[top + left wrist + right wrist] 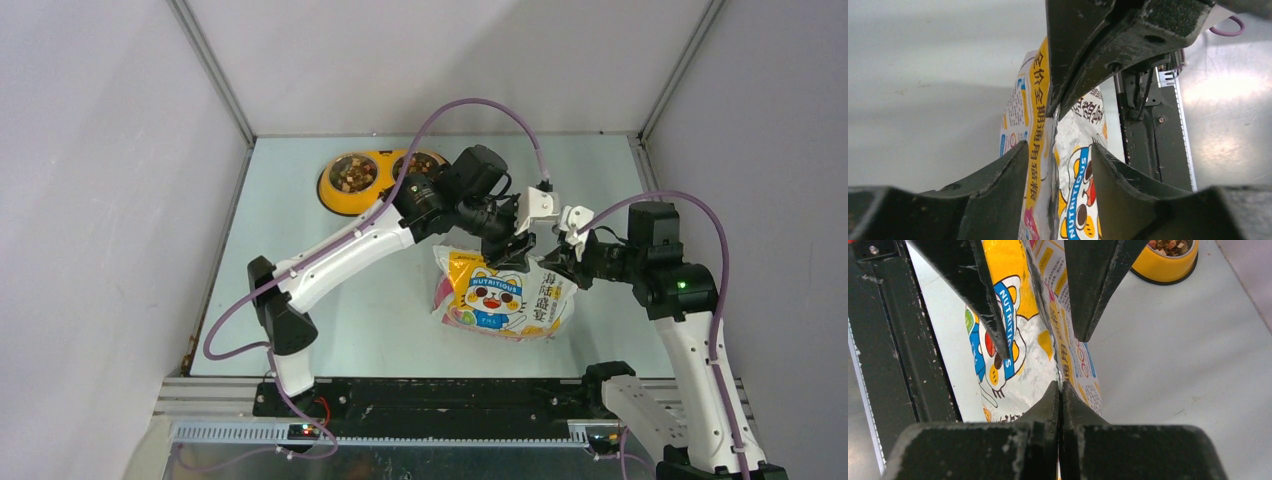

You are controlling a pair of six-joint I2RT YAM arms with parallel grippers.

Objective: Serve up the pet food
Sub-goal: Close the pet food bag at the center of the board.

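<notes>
we judge the step in hand to be holding the glossy yellow-white-pink bag printed with a cartoon cat (505, 295) by its top edge, at the centre of the top view. the right gripper (1060, 390) is clenched on that edge. the left gripper (1058, 150) is half open and closing, its fingers straddling the edge without pinching. we should keep the right pinch firm and close the left on the edge too. small brown and reddish kibble pieces (352, 173) lie in the bowls of the yellow oval feeder (345, 205), upper centre; any more is hidden in the bag.
</notes>
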